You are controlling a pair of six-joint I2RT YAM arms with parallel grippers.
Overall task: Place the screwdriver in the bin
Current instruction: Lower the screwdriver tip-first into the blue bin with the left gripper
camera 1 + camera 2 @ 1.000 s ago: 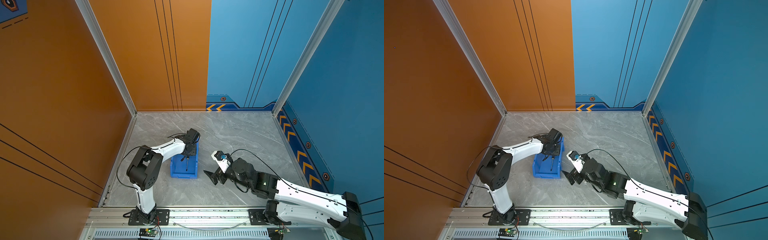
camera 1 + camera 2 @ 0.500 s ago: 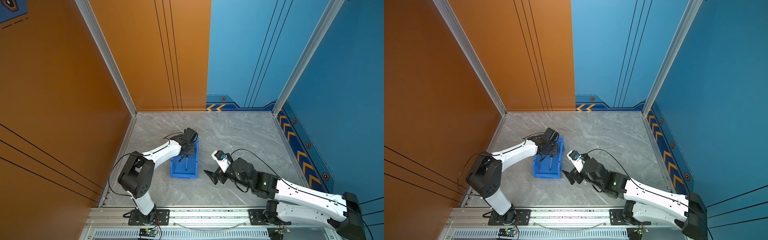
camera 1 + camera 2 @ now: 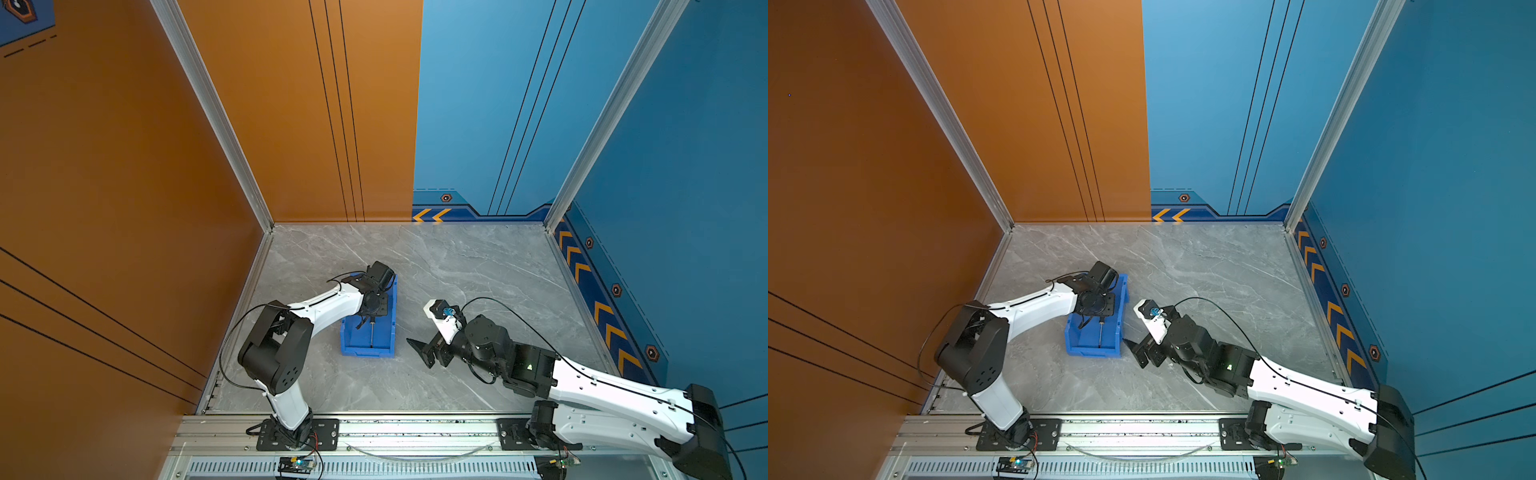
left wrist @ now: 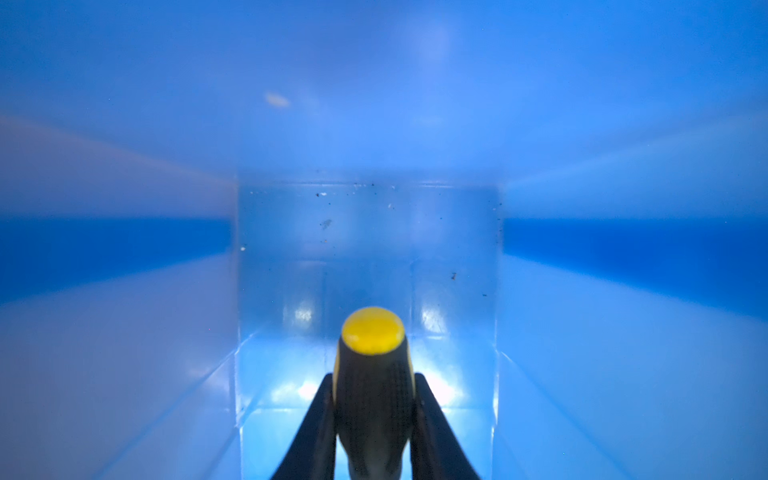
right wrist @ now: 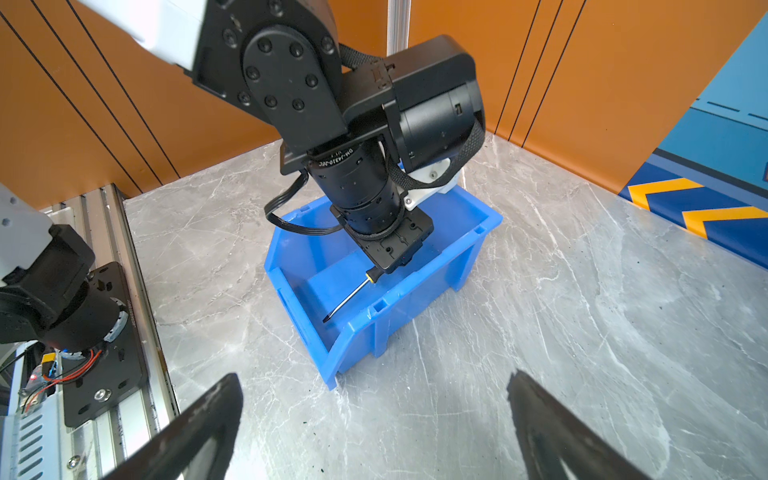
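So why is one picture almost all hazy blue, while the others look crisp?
Left wrist view: the camera sits inside the bin, so its near walls blur into haze, with glare patches behind the sharper screwdriver. Right wrist view: crisp mid-scene, but the right tool, close to the lens, is blurred. Both top views: evenly lit, sharp.

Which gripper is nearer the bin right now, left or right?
Left. The left gripper is down inside the bin, shut on the handle of the screwdriver. The right gripper sits open over the table beside the bin, apart from it.
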